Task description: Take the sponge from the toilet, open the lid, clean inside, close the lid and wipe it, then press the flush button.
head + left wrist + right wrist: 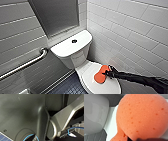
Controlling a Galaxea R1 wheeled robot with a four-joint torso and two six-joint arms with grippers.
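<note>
Nearest, low on the right: dark arm (140, 78) in from the right edge, stretched left over the bowl end of the toilet (75, 58). At its tip, right jaws clenched on the sponge (100, 74), gripping its narrow middle. Sponge bright orange, rounded, pinched at the middle, resting on the lid (110, 87), on the far part of it and toward its right side. Lid shut, white and glossy.

From the right wrist, close up: pitted orange foam bulging large, a narrow waist under the bulge, a strip of white lid just beside it, the glossy tank front beyond.

Left jaws: cannot tell whether released or clenched. Around that wrist, grey robot panels and a loop of blue cable (73, 129).

Left of the bowl, dark tiled floor (71, 87).

Farther back, the tank, rounded at the corners, flat on top. Flush button (74, 41) small, round and dark, in the middle of that top, well apart from the sponge and the jaws.

On the left wall, a metal grab bar (25, 65), slanting down toward the near left.

Farthest, above the tank, a plain grey panel (56, 15). On the right, a wall of white tiles (130, 32) running from far to near.
</note>
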